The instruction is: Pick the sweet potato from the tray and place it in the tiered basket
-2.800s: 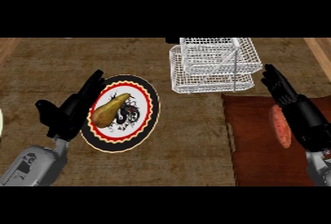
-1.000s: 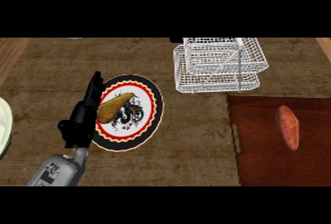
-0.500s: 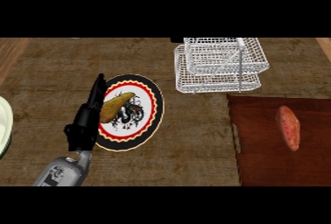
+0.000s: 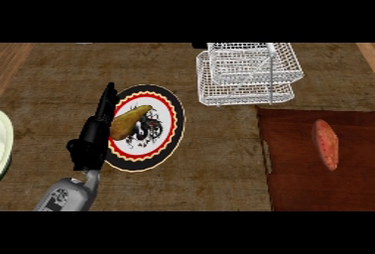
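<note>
The left hand (image 4: pixel 93 134) covers the plate's (image 4: pixel 164 134) left rim, and the tray (image 4: pixel 293 163) runs off the right edge.

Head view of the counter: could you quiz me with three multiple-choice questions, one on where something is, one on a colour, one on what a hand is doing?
1. Where does the sweet potato lie?
A. on the dark red-brown tray
B. in the tiered basket
C. on the plate

2. What colour is the tiered basket?
A. black
B. white
C. green

3. How is the left hand?
A. curled round the sweet potato
B. inside the basket
C. open, fingers straight, along the plate's left edge

Answers:
1. A: the sweet potato rests on the tray at the right, below the basket.
2. B: its wire mesh is white.
3. C: the fingers stretch straight beside the plate, holding nothing; the right hand is out of view.
</note>
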`<action>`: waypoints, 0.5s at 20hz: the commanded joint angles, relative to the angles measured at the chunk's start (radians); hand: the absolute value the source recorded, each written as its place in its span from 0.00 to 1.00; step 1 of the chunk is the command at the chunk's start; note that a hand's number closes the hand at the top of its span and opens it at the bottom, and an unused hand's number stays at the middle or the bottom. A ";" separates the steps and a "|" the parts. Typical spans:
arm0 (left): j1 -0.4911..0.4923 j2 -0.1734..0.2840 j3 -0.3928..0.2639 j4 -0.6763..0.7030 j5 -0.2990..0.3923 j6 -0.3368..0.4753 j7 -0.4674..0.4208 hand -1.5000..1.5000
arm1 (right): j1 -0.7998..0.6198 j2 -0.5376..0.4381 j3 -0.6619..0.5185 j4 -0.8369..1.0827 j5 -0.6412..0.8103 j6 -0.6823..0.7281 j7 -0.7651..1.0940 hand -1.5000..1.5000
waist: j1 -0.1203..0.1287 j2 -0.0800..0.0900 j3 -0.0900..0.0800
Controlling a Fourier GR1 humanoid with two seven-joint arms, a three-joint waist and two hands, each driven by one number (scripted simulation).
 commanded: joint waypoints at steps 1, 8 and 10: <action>-0.020 -0.005 0.020 0.040 -0.011 -0.014 -0.011 0.50 | 0.022 -0.062 0.053 0.057 0.103 0.065 -0.233 0.00 | -0.008 0.001 -0.001; -0.022 -0.021 0.063 0.069 0.006 -0.054 -0.017 0.50 | 0.071 -0.104 0.136 0.121 0.220 -0.122 -0.368 0.00 | -0.013 -0.001 -0.002; -0.019 -0.040 0.025 0.002 -0.041 -0.010 0.033 0.50 | 0.038 -0.116 0.187 0.180 0.278 -0.191 -0.410 0.00 | -0.001 0.000 -0.002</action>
